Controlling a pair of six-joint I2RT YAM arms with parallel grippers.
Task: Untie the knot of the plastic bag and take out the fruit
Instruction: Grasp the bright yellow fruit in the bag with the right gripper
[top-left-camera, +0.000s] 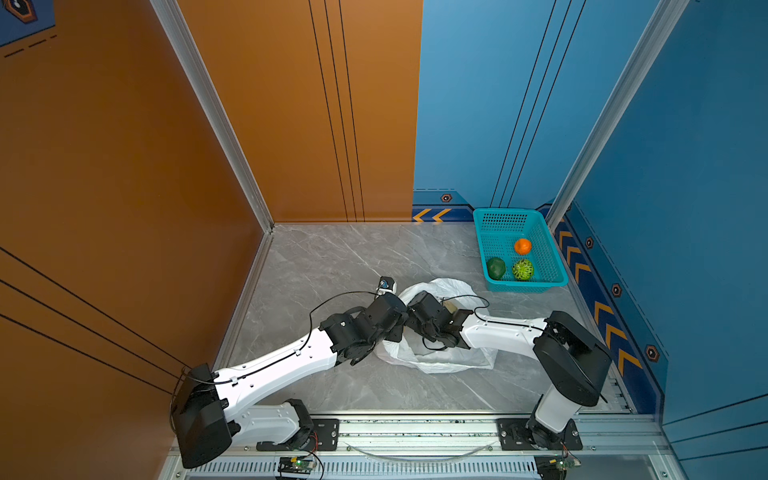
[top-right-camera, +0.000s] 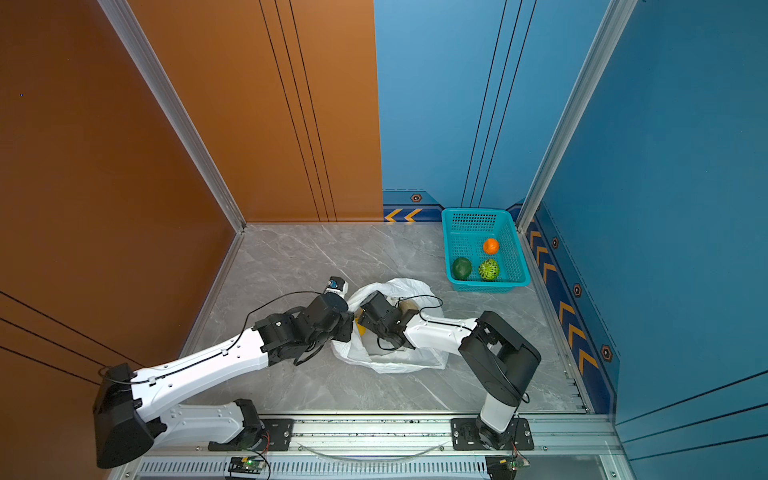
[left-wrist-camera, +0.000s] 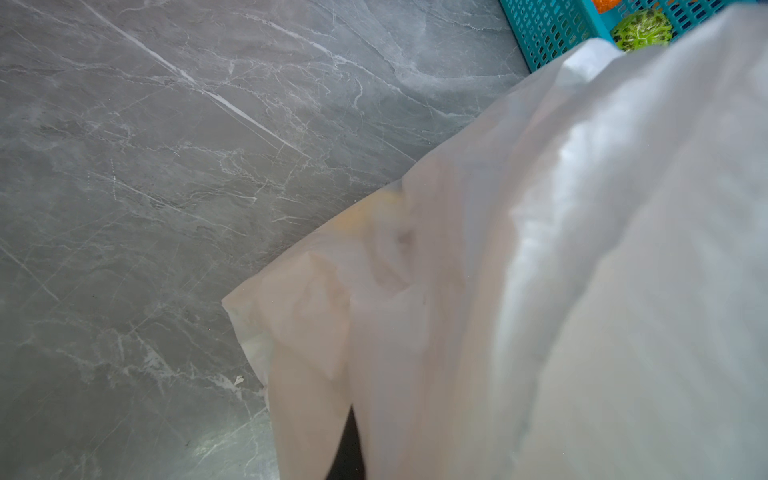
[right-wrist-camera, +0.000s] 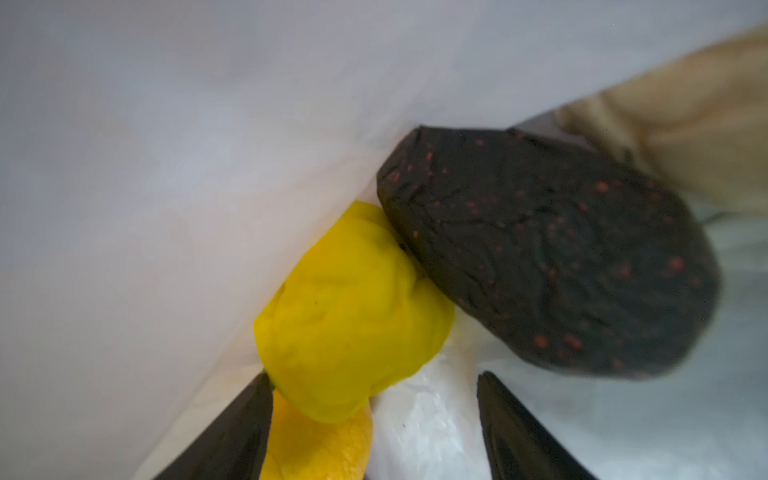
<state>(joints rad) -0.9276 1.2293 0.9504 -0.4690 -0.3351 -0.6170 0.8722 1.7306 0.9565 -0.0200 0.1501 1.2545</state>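
Arms: two, white and black; the left arm (top-left-camera: 282, 365) and right arm (top-left-camera: 507, 332) meet over the bag in both top views
Containers: two on the grey marbled table (top-left-camera: 332, 266); one teal basket (top-left-camera: 525, 286) in the far right corner, and one white plastic bag (top-left-camera: 449, 361) near the middle, close to the basket but apart from it
Fruit in basket: three; one orange fruit (top-left-camera: 522, 246), one dark green fruit (top-left-camera: 496, 268), one bright green scaly fruit (top-left-camera: 522, 269)
Fruit in bag: four seen from the right wrist; one yellow fruit (right-wrist-camera: 353, 311), one near-black fruit (right-wrist-camera: 548, 249) with red specks touching it, one orange-yellow fruit (right-wrist-camera: 320, 449), one blurred tan fruit (right-wrist-camera: 685, 124)
Left gripper (left-wrist-camera: 349, 436): closed on bag film, which drapes over it
Right gripper (right-wrist-camera: 374, 376): inside the bag, fingers spread either side of the yellow fruit's near end; contact cannot be told
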